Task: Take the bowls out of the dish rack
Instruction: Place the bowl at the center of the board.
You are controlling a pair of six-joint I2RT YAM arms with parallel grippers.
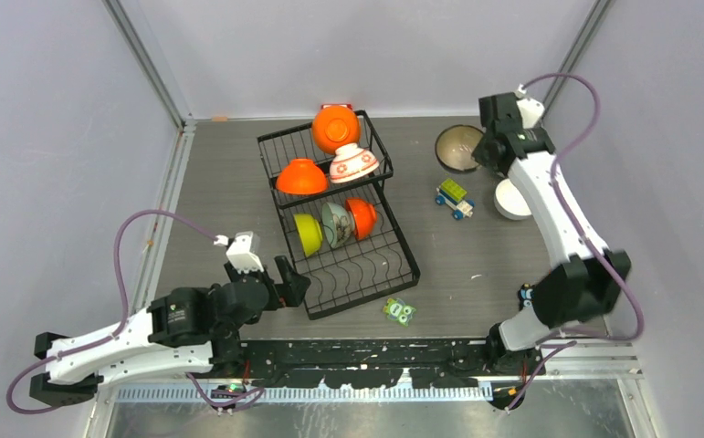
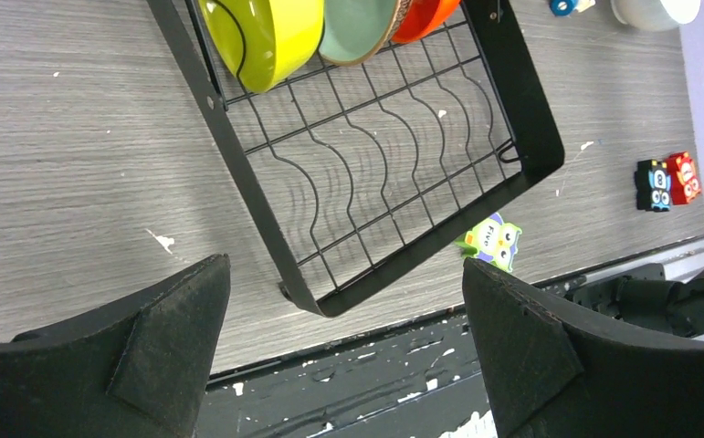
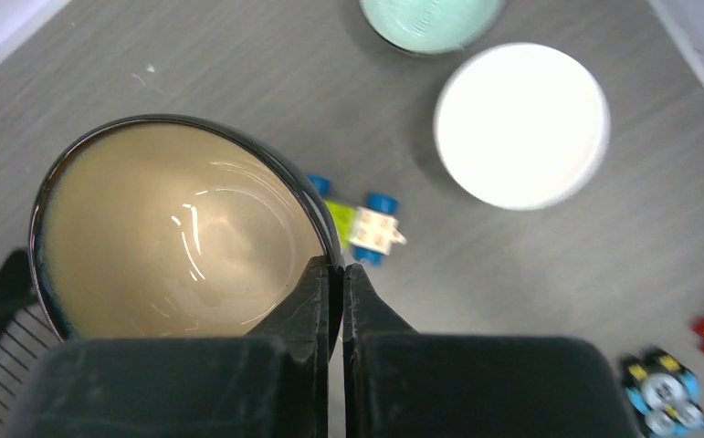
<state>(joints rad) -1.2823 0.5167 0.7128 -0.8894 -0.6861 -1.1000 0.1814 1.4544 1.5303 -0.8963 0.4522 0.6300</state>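
Note:
The black wire dish rack (image 1: 366, 265) stands mid-table. Its far section holds two orange bowls (image 1: 335, 128) (image 1: 301, 177) and a white floral bowl (image 1: 354, 163). Its near section holds a lime bowl (image 1: 308, 234), a pale mint bowl (image 1: 336, 224) and an orange bowl (image 1: 362, 217). My right gripper (image 3: 336, 269) is shut on the rim of a dark brown bowl (image 3: 179, 228), right of the rack in the top view (image 1: 457, 148). My left gripper (image 2: 343, 356) is open and empty by the rack's near left corner (image 2: 311, 297).
A white bowl (image 3: 521, 125) and a pale mint bowl (image 3: 430, 18) sit on the table at the right. A toy car (image 1: 454, 198) lies between the brown and white bowls. A green owl block (image 1: 399, 310) and small toy blocks (image 2: 666, 181) lie near the front edge.

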